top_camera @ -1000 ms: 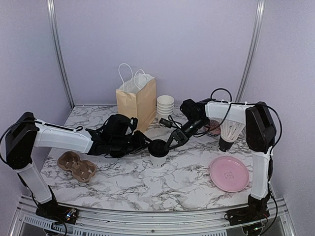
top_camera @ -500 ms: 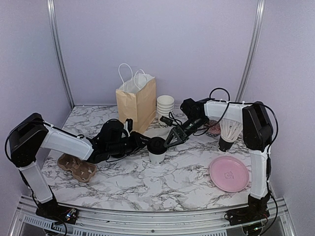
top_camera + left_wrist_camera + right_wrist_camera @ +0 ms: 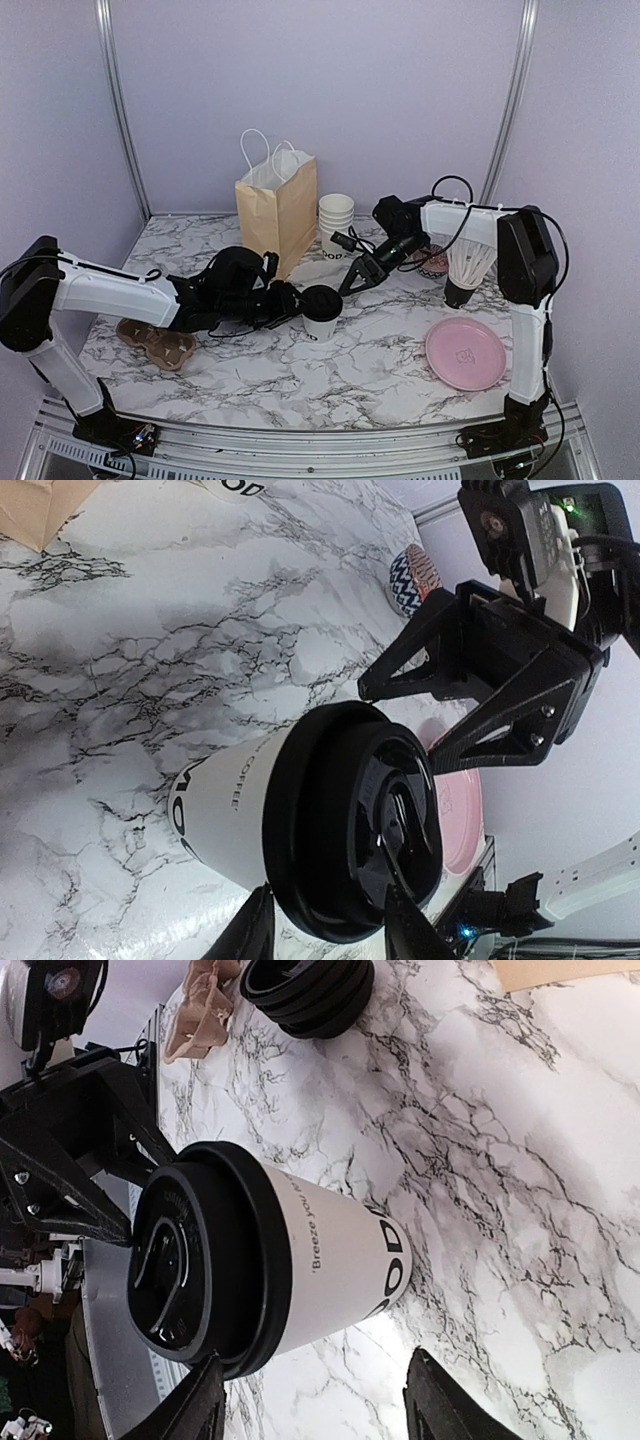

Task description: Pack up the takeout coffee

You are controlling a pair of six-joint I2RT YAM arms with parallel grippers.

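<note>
Bright, even light; soft shadows; wrist views distorted near edges.

Lidded takeout coffee [image 3: 310, 1260] on marble table [image 3: 520, 1140], stack of black lids [image 3: 308, 990] beyond, right hand [image 3: 315, 1380] spread, not touching

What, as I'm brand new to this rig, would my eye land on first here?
Most striking is the white coffee cup with its black lid, standing mid-table with the left hand and right hand pointed at it from either side. At the back stands a brown paper bag; a pink plate lies near the right arm's base.
</note>
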